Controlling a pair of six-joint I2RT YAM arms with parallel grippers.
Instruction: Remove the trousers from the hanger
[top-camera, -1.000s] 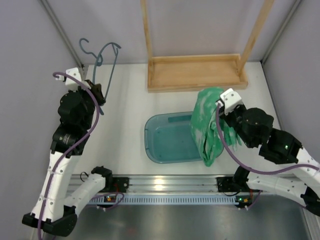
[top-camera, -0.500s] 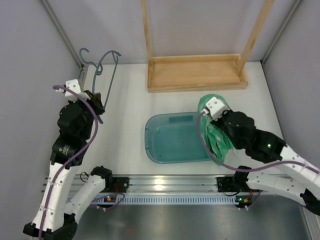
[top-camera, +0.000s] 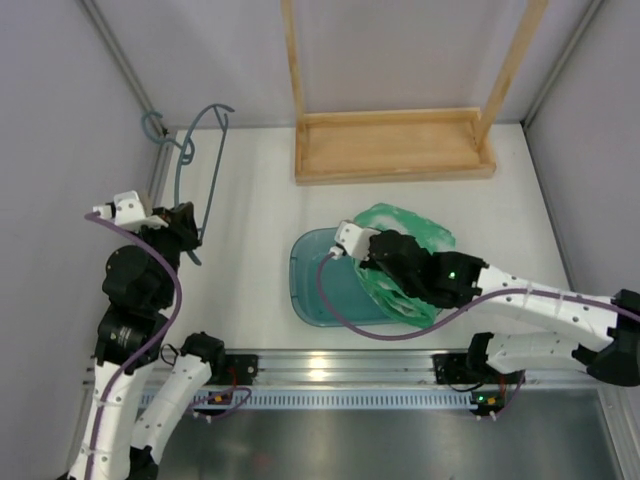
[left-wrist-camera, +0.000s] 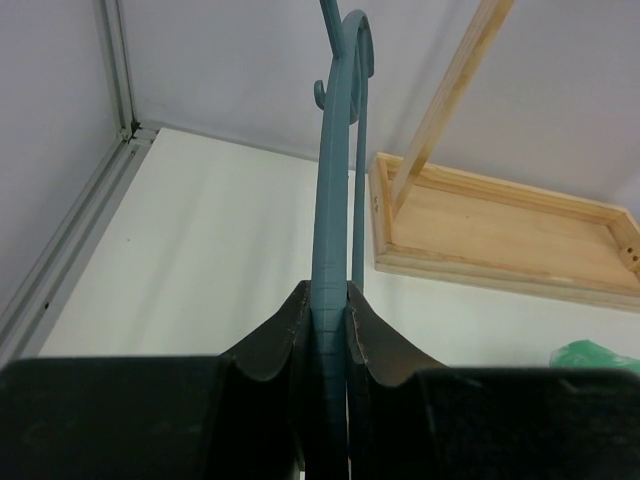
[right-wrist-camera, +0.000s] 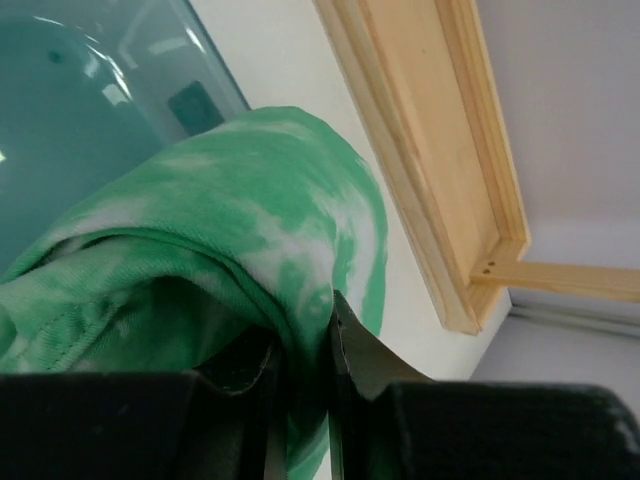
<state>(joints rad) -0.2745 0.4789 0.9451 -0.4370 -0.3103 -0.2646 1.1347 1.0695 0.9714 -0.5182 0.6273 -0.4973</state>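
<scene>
— Two grips to mind: the left gripper (left-wrist-camera: 328, 305) is clamped on the bare hanger (left-wrist-camera: 336, 190), and the right gripper (right-wrist-camera: 300, 345) pinches a fold of the trousers (right-wrist-camera: 230, 210).
— Where's the cloth?
— Well apart from the hanger, bunched over the right half of the basin (top-camera: 300, 275). I'd lower it well inside the rim before parting the jaws, lest it slide out.
— Its look?
— Bright green, white blotches, soft and crumpled.

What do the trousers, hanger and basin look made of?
The trousers: soft matte cloth; it folds and shows a stitched seam. The hanger: thin rigid rod, smooth grey-blue, plastic or coated metal. The basin: probably plastic, translucent teal with glossy glints.
</scene>
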